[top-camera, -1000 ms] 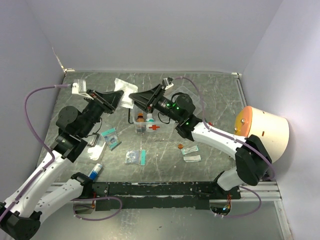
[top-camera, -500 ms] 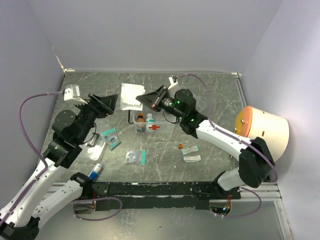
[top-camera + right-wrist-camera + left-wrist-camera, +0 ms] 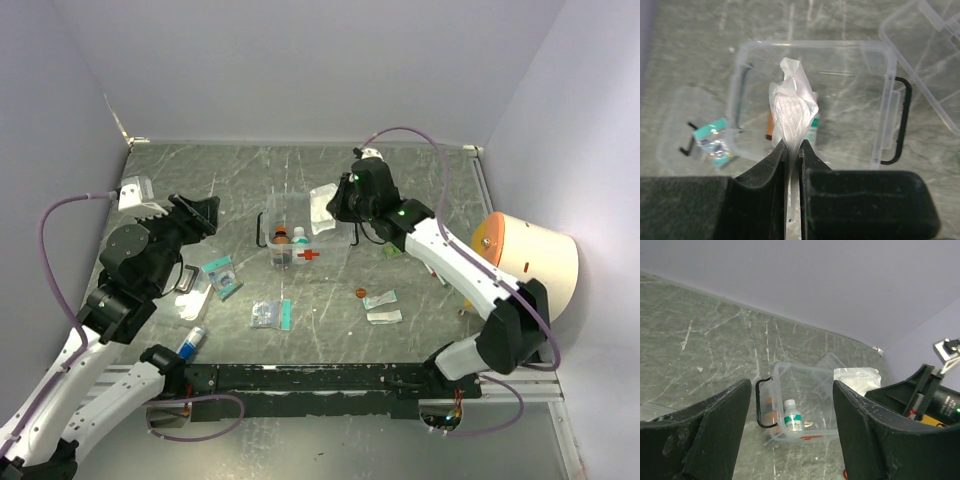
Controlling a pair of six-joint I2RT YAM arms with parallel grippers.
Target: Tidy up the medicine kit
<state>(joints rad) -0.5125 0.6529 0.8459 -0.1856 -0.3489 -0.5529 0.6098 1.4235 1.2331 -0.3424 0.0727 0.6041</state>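
The medicine kit (image 3: 300, 238) is a clear box with a red cross and black side handles, standing at the table's middle. It holds a white bottle (image 3: 791, 415) and an orange bottle (image 3: 281, 238). My right gripper (image 3: 336, 206) hovers over the kit's right side, shut on a crumpled white plastic packet (image 3: 792, 112) that hangs above the open kit (image 3: 815, 50). My left gripper (image 3: 791, 385) is open and empty, well left of the kit (image 3: 800, 390) and facing it. The left gripper (image 3: 208, 213) is also seen from above.
Teal packets (image 3: 222, 275) (image 3: 272, 313), a blue-capped tube (image 3: 192, 340), a small orange piece (image 3: 361, 293) and two sachets (image 3: 382, 308) lie near the front. A clear lid with a black handle (image 3: 188, 292) lies left. A flat clear tray (image 3: 930, 50) lies beyond the kit. An orange-faced cream drum (image 3: 525, 255) stands right.
The left gripper opened, let go of the white packet and drew back left. The right gripper shut on the packet and carried it right, over the kit.
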